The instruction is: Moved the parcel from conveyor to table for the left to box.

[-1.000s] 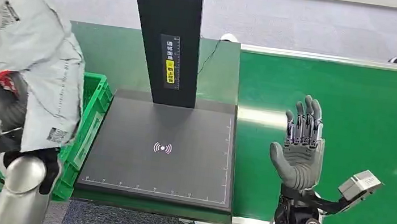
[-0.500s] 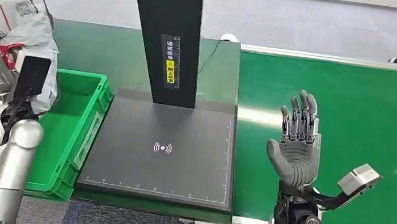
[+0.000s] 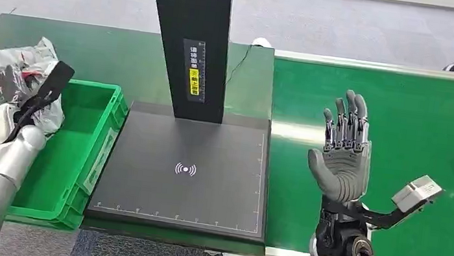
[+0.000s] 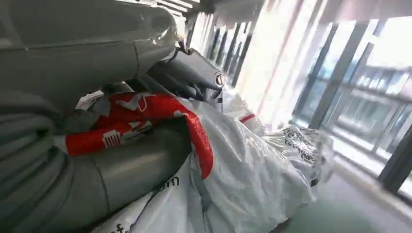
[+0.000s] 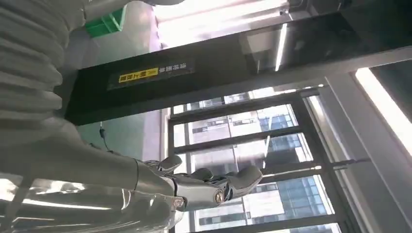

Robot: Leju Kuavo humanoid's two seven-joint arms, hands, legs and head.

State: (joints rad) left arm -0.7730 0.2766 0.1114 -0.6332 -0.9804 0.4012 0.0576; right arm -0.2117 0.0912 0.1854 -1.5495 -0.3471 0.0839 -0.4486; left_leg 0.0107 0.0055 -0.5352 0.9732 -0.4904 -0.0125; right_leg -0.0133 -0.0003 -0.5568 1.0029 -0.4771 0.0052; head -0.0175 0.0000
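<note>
While left hand [image 3: 4,84] fingers clamp parcel [image 3: 30,68] over crate [image 3: 88,144] | soft, light, crumpled poly bag; grip bunched middle | right hand [image 3: 341,161] fingers apart, empty

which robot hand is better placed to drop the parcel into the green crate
The left robot hand: it already holds the grey parcel at the green crate's far-left corner. The right robot hand is open, raised over the conveyor.

My rig's silver left arm [image 3: 0,169] trails a black cable; its right hand [image 3: 340,160] pairs a grey ribbed palm with darker fingers and a boxy grey wrist camera [image 3: 417,194].
</note>
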